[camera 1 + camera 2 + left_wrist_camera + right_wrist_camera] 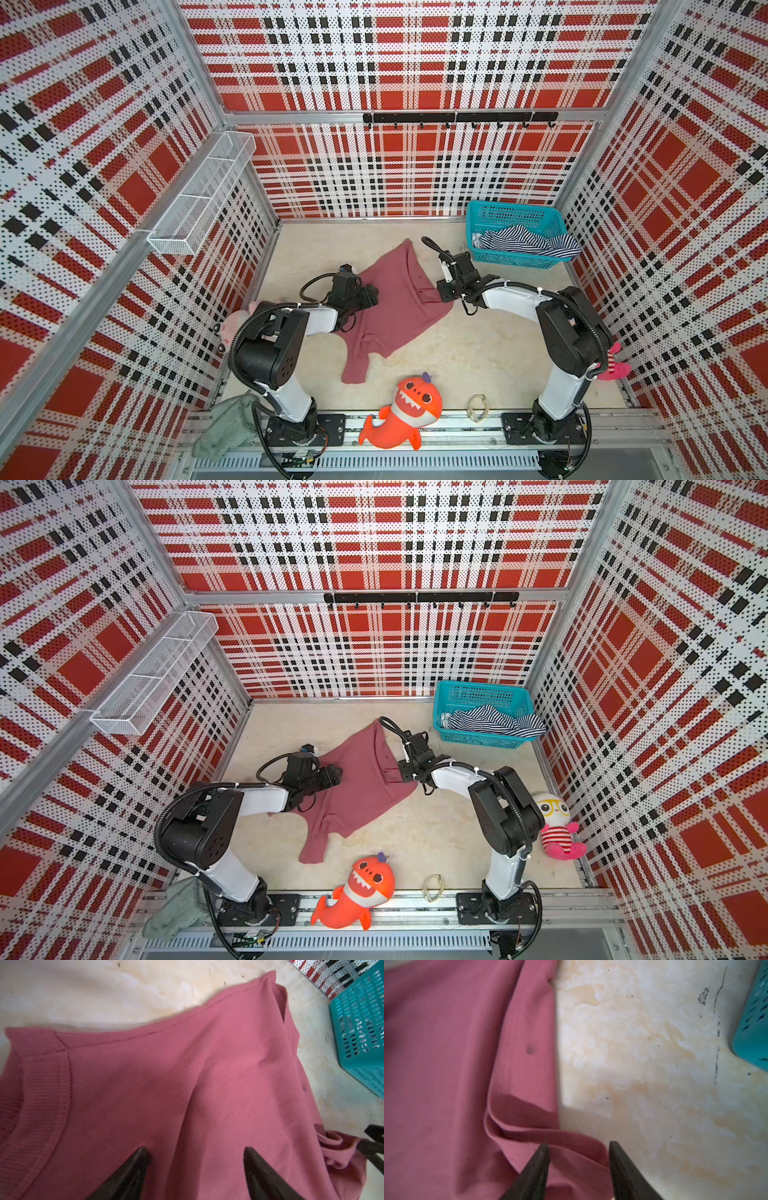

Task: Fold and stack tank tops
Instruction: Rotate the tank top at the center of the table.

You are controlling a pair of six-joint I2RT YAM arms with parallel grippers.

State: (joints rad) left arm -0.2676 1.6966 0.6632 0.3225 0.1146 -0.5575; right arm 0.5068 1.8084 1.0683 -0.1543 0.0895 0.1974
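Observation:
The dusty rose-maroon tank top [399,307] [361,791] lies spread and partly folded on the pale table. My left gripper [372,296] [195,1150] hovers over its left side, open, with only flat cloth [166,1074] under the fingers. My right gripper [441,291] [579,1145] is at the top's right edge, its jaws apart around a rolled fold of the maroon cloth [446,1053], not pinching it. The striped navy-and-white tank top [528,241] [494,721] lies crumpled in the teal basket [511,208] at the back right.
An orange shark plush [409,409] lies at the front edge beside a small wire ring [478,407]. A grey-green towel [224,424] hangs at the front left. One plush toy [232,328] sits behind the left arm, another [557,829] by the right arm.

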